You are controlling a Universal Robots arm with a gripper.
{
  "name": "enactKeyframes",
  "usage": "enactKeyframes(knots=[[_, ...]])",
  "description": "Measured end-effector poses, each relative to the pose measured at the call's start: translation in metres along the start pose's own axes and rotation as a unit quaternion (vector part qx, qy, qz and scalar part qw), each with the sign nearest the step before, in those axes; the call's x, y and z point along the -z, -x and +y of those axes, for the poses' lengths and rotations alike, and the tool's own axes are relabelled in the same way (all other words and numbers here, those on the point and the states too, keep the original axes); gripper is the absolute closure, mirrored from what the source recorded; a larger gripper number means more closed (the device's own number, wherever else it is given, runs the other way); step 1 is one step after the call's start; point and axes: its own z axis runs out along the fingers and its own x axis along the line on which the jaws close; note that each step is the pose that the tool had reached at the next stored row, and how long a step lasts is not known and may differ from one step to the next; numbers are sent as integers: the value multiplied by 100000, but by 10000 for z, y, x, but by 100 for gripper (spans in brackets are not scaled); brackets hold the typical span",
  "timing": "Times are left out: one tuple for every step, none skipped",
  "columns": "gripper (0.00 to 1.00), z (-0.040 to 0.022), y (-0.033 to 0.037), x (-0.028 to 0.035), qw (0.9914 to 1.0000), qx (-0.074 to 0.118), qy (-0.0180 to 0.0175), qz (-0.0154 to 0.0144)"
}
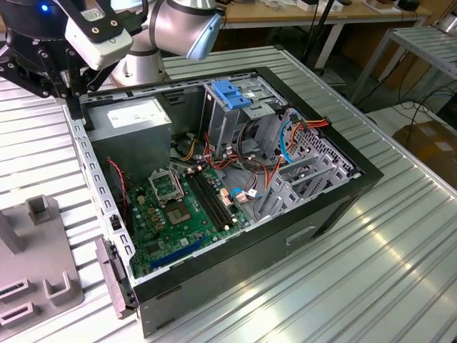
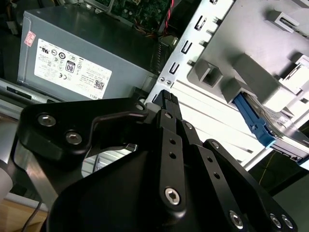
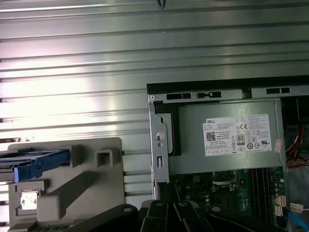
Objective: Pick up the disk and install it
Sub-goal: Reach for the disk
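Second wrist view showed you the gripper (image 2: 165, 100) hanging over the metal rim of the computer case (image 1: 285, 239), just beside the grey power-supply box (image 2: 72, 63). It was fully shut. It carried no disk. In the first wrist view the disk (image 3: 38, 159) stood on edge in a slot of the grey fixture (image 3: 91, 193), its light-blue rail outward, out on the ribbed table (image 1: 371, 286) and well apart from the gripper.

My worries were these. The gripper sat low and close to the case rim and the power-supply box, so a sideways sweep toward the fixture could have clipped sheet metal. You would have wanted height first.

The disk looked thin and upright, held by the slot alone. A descent off its centre line could have pushed it over or wedged it against the fixture wall. A grip on the plastic rail instead of the metal body would likely have flexed and slipped.

Inside the case, the drive cage (image 1: 235, 121) carried a blue bracket (image 1: 232, 93) of much the same colour as the rail, easy to mistake for it. Loose red and blue cables (image 1: 289, 139) hung just beside the cage and could have snagged a disk brought in there.
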Motion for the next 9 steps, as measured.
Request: enactKeyframes(knots=[[90,-1,-13,0,100000,1,-2,-1],[90,-2,-21,1,100000,3,0,-2],[90,-2,-31,1,100000,2,0,-2],[90,-3,-39,1,100000,2,3,-4],[90,-4,-53,1,100000,2,-1,-3],[90,-5,-63,1,100000,2,1,-3],[90,-6,-71,2,100000,2,-2,-1],[90,-6,-80,2,100000,4,-1,-2],[90,-7,-89,1,100000,2,4,-4]])
